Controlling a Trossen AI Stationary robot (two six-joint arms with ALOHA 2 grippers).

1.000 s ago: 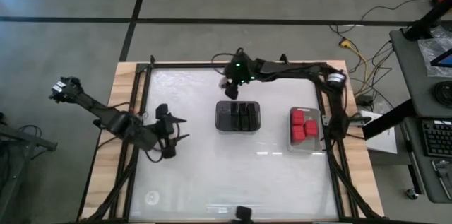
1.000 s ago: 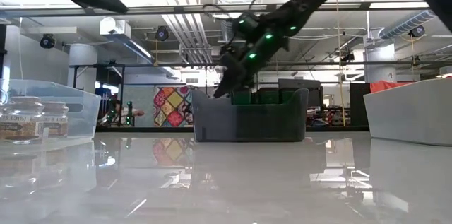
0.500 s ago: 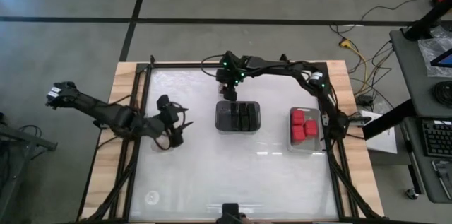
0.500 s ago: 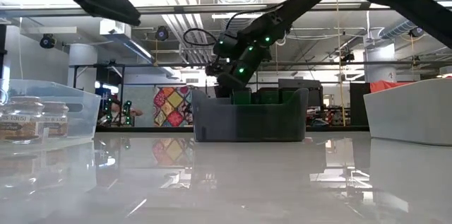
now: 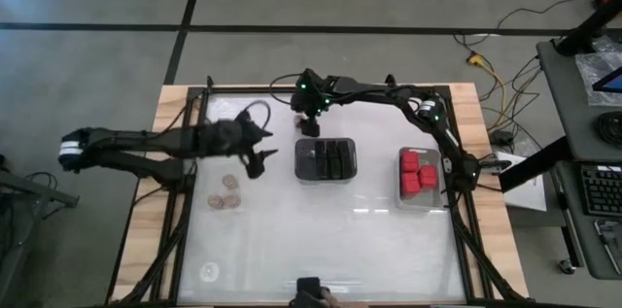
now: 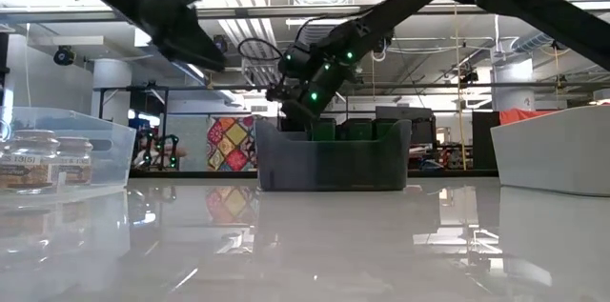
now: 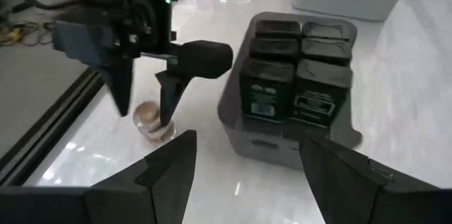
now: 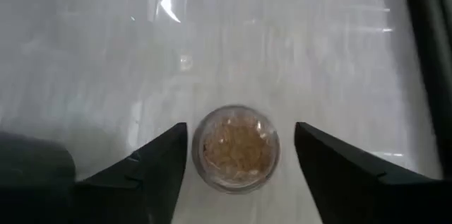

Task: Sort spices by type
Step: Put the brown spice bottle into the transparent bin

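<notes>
Right gripper (image 8: pixel 240 150) now lowered behind the grey tray (image 5: pixel 327 160), jaws spread either side of a lone jar (image 8: pixel 236 146) on the worktop (image 5: pixel 321 250), not yet gripping. Left gripper (image 5: pixel 260 153) swung right from the jar tray (image 5: pixel 226 194), jaws open, empty. Red blocks (image 5: pixel 416 172) already sorted, far right.

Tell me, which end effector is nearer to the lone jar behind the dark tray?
The right end effector: it hangs directly above the jar, fingers open on either side. The left end effector is open too, farther off beside the dark tray.
</notes>
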